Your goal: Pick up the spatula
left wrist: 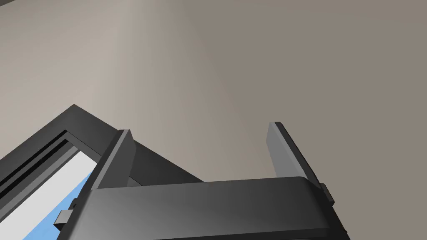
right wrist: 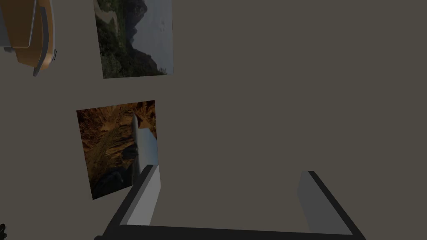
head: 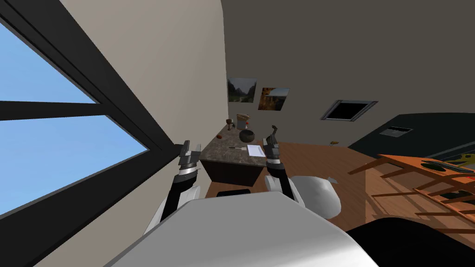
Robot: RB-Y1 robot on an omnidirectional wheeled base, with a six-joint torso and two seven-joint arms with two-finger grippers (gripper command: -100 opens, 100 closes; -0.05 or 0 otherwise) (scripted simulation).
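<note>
The window [head: 55, 139] is bright, the pale wall [head: 185, 69] beside it lit, the far wall [head: 348, 46] dim, lines splaying cornerward.

I'm seeing clear air lying over the near edge of the counter [head: 221, 156], a dark bowl [head: 247, 136] standing just behind the spatula [head: 236, 148], a white board [head: 255, 150] lying just beside it, the beige wall [head: 185, 69] crowding my left gripper [head: 192, 145] on its outer side

Thin spatula [head: 237, 148] flat on dark counter [head: 221, 152], beside white sheet [head: 255, 150]
</note>
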